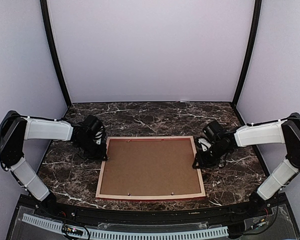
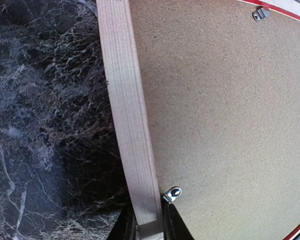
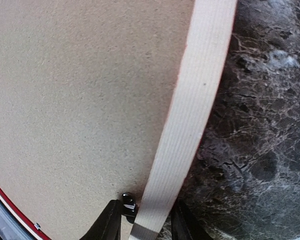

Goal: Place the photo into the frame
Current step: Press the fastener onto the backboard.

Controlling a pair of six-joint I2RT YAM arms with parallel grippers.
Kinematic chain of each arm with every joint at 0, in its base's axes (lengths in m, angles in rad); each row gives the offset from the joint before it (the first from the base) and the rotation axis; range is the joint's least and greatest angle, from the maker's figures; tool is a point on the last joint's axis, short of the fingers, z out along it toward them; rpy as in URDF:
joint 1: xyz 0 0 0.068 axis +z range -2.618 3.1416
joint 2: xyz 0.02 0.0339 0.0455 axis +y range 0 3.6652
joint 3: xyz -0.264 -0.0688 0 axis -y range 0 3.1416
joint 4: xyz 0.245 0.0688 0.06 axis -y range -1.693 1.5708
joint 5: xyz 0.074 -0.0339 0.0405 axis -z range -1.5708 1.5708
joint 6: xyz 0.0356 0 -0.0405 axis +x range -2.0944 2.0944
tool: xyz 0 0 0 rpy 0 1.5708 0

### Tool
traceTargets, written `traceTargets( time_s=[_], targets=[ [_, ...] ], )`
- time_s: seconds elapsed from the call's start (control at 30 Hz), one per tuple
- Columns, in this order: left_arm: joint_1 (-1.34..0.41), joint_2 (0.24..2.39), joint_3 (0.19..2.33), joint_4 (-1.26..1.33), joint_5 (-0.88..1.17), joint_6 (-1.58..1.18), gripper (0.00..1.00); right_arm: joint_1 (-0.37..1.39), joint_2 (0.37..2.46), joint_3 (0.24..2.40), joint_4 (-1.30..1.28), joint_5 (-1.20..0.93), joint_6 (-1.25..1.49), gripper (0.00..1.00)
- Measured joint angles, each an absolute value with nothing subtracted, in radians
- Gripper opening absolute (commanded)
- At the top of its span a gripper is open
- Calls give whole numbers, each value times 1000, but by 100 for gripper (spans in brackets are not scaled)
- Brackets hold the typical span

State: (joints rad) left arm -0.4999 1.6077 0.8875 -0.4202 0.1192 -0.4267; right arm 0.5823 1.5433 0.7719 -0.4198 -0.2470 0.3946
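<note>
Dark veined marble table (image 1: 155, 117), frame (image 1: 102, 170) flat on it — pale back up, brown backing board (image 1: 150, 167) inside

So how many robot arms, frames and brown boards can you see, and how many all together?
Robot arms: 2 (left arm, right arm)
Frame: 1
Brown backing board: 1
Total: 4

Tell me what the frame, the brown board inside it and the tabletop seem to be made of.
The frame: pale bare-looking wood, fine straight grain, red edge. The board: likely hardboard or fibreboard, matte, evenly speckled brown. The tabletop: dark marble look, white veins, slight sheen; possibly a printed laminate.
</note>
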Motion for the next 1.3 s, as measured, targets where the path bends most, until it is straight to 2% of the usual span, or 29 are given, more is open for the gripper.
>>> traceTargets(
  time_s=[0.17,0.27,0.5,0.63,0.77,0.97,1.17,1.3],
  targets=[
    [-500,1608,888,-421,118,-427,16,557,1547,770,-421,-282,405,13],
    [-500,1608,888,-421,115,-427,16,551,1547,770,-420,-290,401,6],
    [-497,1608,888,-421,113,-427,16,548,1552,770,-406,-297,378,8],
    [-495,1608,888,-422,109,-427,16,542,1552,765,-390,-311,366,27],
    [-495,1608,888,-421,107,-427,16,534,1560,764,-382,-336,356,32],
    [-494,1607,888,-421,104,-427,16,526,1564,764,-381,-351,361,24],
    [-490,1607,888,-421,93,-427,16,511,1581,767,-372,-384,367,10],
    [-486,1606,888,-422,83,-426,16,505,1602,782,-370,-404,368,8]
  ],
)
